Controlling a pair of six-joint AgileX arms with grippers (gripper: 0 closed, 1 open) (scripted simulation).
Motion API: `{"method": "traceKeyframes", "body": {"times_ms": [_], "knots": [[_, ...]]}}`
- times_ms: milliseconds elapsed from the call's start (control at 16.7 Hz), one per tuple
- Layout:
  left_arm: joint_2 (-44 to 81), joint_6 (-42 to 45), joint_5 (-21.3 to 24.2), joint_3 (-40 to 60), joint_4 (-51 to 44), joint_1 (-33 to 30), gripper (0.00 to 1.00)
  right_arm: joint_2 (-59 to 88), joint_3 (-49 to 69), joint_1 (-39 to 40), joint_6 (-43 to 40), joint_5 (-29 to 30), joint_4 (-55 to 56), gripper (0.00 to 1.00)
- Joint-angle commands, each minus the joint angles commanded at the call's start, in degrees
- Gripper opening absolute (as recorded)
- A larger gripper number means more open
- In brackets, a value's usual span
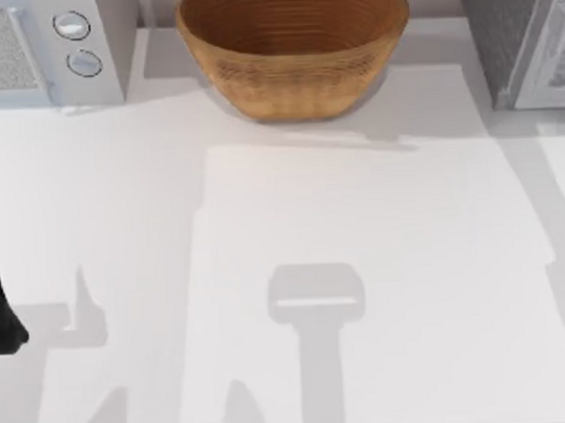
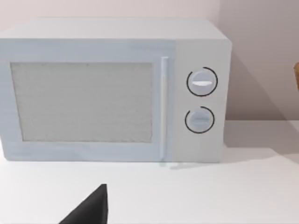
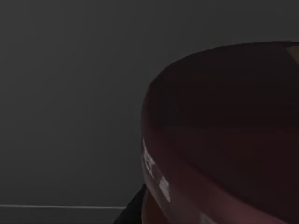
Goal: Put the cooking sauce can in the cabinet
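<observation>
The cooking sauce can shows a rounded dark maroon lid.

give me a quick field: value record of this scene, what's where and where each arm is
table: white top
basket: woven basket, back centre
microwave: white, two knobs, back left, door shut
cabinet: grey unit, back right
can: dark maroon lid close before the right wrist camera, against a dark grey surface; that view is dim
left arm: at the table's left edge; a dark part faces the microwave
</observation>
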Motion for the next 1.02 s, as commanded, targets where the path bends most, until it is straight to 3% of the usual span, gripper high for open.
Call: {"method": "traceKeyframes", "body": {"times_ms": [480,1020], "knots": [[0.0,0.0,0.0,0.0,0.0,0.0,1.00,6.0,5.6,-1.8,0.2,-1.3,1.7,0.00],[0.0,0.0,0.0,0.0,0.0,0.0,1.00,6.0,5.6,-1.8,0.2,-1.3,1.7,0.68]]}}
